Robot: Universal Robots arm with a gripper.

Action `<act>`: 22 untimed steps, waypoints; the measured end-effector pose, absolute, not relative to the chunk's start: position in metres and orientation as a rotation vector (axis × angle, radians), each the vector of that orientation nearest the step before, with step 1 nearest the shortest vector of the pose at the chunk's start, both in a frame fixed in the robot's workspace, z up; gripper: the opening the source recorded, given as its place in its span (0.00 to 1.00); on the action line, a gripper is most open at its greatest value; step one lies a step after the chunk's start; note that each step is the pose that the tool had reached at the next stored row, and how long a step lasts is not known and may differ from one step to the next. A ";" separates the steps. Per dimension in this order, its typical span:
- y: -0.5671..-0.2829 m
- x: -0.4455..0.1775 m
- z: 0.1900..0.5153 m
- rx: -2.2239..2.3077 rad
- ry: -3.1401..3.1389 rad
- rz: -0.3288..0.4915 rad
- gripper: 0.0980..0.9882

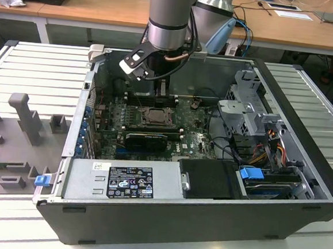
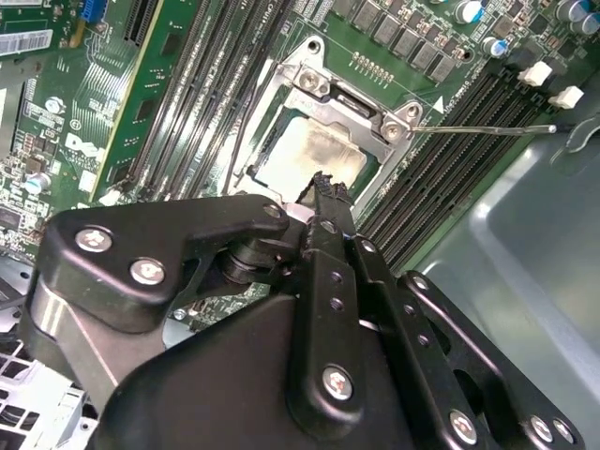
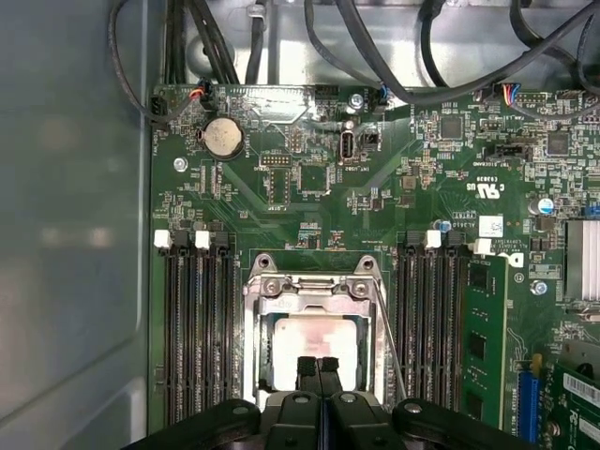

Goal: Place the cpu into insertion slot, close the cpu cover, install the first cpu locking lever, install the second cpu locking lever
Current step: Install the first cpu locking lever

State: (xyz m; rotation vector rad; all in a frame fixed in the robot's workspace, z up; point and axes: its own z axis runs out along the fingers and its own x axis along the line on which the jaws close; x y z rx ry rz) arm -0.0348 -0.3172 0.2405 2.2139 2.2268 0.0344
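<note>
The cpu (image 3: 314, 339), a pale square chip with smeared residue on its face, lies in the insertion slot (image 3: 251, 328) on the green motherboard. The cpu cover (image 3: 314, 298), a silver frame plate, lies flat around it. My gripper (image 3: 318, 364) is shut with nothing between the fingers, tips just over the near edge of the cpu (image 2: 309, 155). In the second wrist view the gripper (image 2: 323, 180) hangs over the cover (image 2: 314, 84). A thin wire locking lever (image 2: 487, 129) sticks out sideways from the socket corner. In the exterior view the gripper (image 1: 160, 89) stands above the slot (image 1: 154, 115).
Black memory slots (image 3: 192, 328) flank the socket on both sides. A coin battery (image 3: 223, 138) and black cables (image 3: 375, 66) lie beyond it. The case holds a power supply box (image 1: 124, 182), a drive cage (image 1: 249, 105) and a black card (image 1: 145, 139).
</note>
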 end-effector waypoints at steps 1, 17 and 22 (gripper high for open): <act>-0.317 -0.035 0.242 2.214 2.227 0.035 0.01; -0.317 -0.035 0.275 2.214 2.227 0.034 0.01; -0.317 -0.035 0.291 2.214 2.227 0.035 0.01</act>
